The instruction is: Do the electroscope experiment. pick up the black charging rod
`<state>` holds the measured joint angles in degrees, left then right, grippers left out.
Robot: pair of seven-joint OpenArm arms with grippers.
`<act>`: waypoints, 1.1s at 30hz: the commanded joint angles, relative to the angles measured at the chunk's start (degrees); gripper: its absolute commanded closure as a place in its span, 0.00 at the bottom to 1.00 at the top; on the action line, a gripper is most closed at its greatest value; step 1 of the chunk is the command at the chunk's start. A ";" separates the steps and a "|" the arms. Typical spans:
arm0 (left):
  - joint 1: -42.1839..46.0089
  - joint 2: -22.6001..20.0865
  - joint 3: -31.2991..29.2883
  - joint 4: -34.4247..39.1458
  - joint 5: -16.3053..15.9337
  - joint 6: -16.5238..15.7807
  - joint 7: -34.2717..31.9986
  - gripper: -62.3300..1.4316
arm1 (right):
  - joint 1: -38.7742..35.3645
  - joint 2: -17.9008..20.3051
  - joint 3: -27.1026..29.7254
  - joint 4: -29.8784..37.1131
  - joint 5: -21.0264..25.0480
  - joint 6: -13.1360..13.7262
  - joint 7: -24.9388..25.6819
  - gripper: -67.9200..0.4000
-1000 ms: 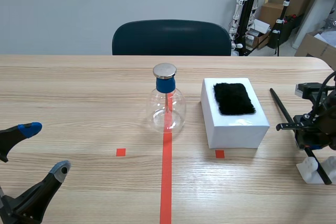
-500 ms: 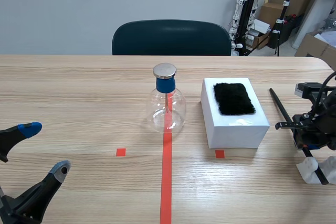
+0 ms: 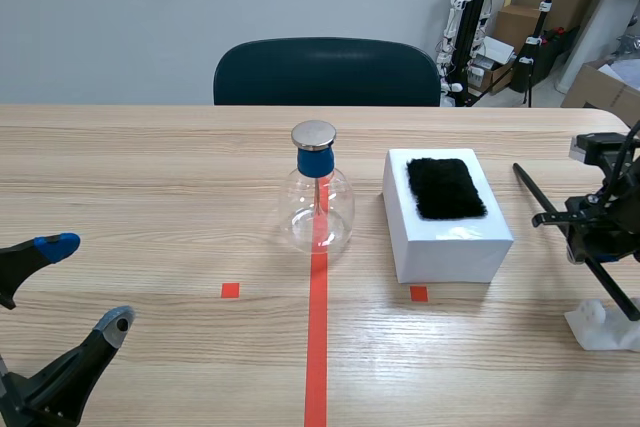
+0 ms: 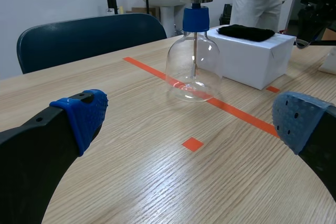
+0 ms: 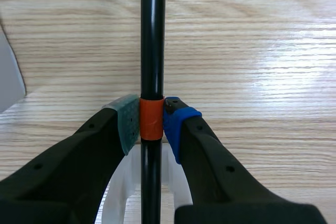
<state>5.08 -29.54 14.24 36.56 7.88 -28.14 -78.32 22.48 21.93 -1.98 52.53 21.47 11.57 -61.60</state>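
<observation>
The black charging rod (image 5: 153,40) has an orange band, and my right gripper (image 5: 151,121) is shut on it at that band. In the scene view the black charging rod (image 3: 535,199) hangs slanted at the table's right, held by the right gripper (image 3: 598,239) a little above its white stand (image 3: 601,327). The electroscope flask (image 3: 318,205) with a blue collar and metal cap stands at the middle on the red tape line. My left gripper (image 3: 70,297) stays open at the near left, with the electroscope flask (image 4: 193,56) well ahead of it.
A white box (image 3: 447,225) topped with black fur (image 3: 445,187) sits between flask and rod. A dark chair (image 3: 327,71) stands behind the far table edge. Cardboard boxes and stands fill the back right.
My right gripper has lifted the rod slightly upward, its lower end still at the white stand. The left arm has not moved.
</observation>
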 commanded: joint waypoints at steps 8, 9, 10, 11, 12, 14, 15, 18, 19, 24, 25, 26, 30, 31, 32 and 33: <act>-0.17 -0.17 -0.20 0.52 -0.76 -0.09 -1.20 0.00 | -3.15 2.56 0.11 5.55 1.38 -0.26 -0.15 0.85; -0.17 -0.17 -0.20 0.52 -0.76 -0.09 -1.20 0.00 | -3.63 2.75 0.22 6.64 1.60 -0.48 -0.15 0.85; -0.17 -0.17 -0.20 0.52 -0.76 -0.09 -1.20 0.00 | -4.02 2.93 0.35 7.52 1.79 -0.48 -0.20 0.85; -0.17 -0.17 -0.20 0.52 -0.76 -0.09 -1.20 0.00 | -4.63 3.06 0.63 8.63 2.03 -0.48 -0.17 0.85; -0.17 -0.17 -0.20 0.52 -0.76 -0.09 -1.22 0.00 | -5.29 3.21 0.92 9.75 2.34 -0.48 -0.20 0.85; -0.17 -0.17 -0.20 0.52 -0.76 -0.09 -1.20 0.00 | -6.60 3.61 1.51 12.15 2.93 -0.48 -0.17 0.85; -0.17 -0.17 -0.20 0.52 -0.76 -0.09 -1.20 0.00 | -7.23 3.69 1.86 13.42 3.10 -0.48 -0.20 0.85; -0.17 -0.17 -0.20 0.52 -0.76 -0.09 -1.20 0.00 | -9.38 4.31 2.75 17.31 3.50 -0.50 -0.15 0.84; -0.17 -0.17 -0.20 0.52 -0.76 -0.09 -1.20 0.00 | -10.19 4.48 3.08 18.75 3.52 -0.50 -0.17 0.84; -0.17 -0.17 -0.20 0.52 -0.76 -0.09 -1.22 0.00 | -14.62 5.33 5.25 27.08 3.54 -0.48 -0.02 0.84; -0.17 -0.17 -0.20 0.52 -0.76 -0.09 -1.20 0.00 | -15.82 5.53 5.77 29.07 3.41 -0.48 0.22 0.84; -0.17 -0.17 -0.20 0.52 -0.76 -0.09 -1.20 0.00 | -16.92 5.68 6.32 30.91 3.28 -0.46 0.52 0.84; -0.17 -0.17 -0.20 0.52 -0.76 -0.09 -1.22 0.00 | -21.99 6.25 8.31 38.34 1.92 -0.44 3.30 0.84; -0.17 -0.17 -0.20 0.52 -0.76 -0.09 -1.20 0.00 | -23.34 6.32 8.79 40.24 1.11 -0.44 4.24 0.85; -0.17 -0.17 -0.20 0.52 -0.76 -0.09 -1.20 0.00 | -24.63 6.32 9.27 42.01 0.37 -0.44 5.31 0.85; -0.17 -0.17 -0.20 0.52 -0.76 -0.09 -1.20 0.00 | -26.03 6.32 9.73 43.98 -0.61 -0.44 6.60 0.84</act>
<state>5.08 -29.54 14.24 36.56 7.88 -28.14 -78.32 -3.62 27.18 6.94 95.59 21.41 11.31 -56.23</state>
